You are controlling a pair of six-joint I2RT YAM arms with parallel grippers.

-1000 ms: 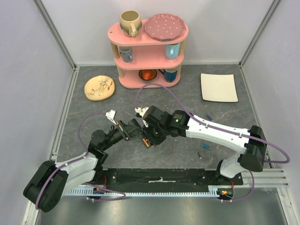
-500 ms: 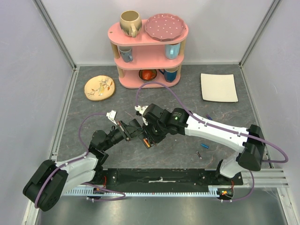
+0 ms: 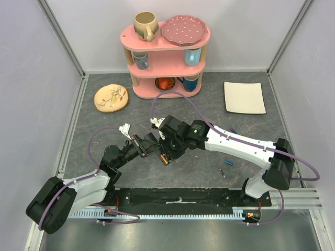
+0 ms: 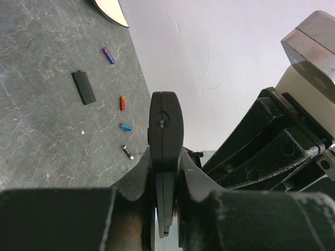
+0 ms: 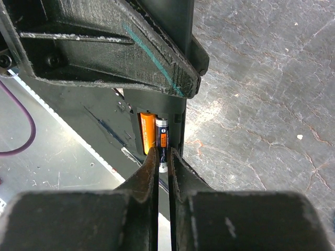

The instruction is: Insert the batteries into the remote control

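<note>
My left gripper (image 3: 151,148) is shut on the black remote control (image 4: 165,125) and holds it edge-on above the table; its jaws (image 4: 166,159) clamp both flat faces. In the right wrist view the remote's (image 5: 179,121) open slot holds an orange battery (image 5: 147,133). Beside it a dark battery with an orange label (image 5: 163,137) lies half in the slot. My right gripper (image 5: 163,154) is shut on that battery's near end, and it meets the left one at mid-table (image 3: 167,156). Loose batteries lie on the table: blue-purple (image 4: 108,55), orange (image 4: 122,102), blue (image 4: 125,127), grey (image 4: 127,152).
A black battery cover (image 4: 84,87) lies on the grey table. A pink shelf (image 3: 166,39) with cups and a plate stands at the back, a patterned plate (image 3: 111,98) at back left, a white square plate (image 3: 244,97) at back right. Loose batteries (image 3: 229,162) lie right of the grippers.
Both grippers have stayed in place together; the holds on the remote and the battery are unchanged.
</note>
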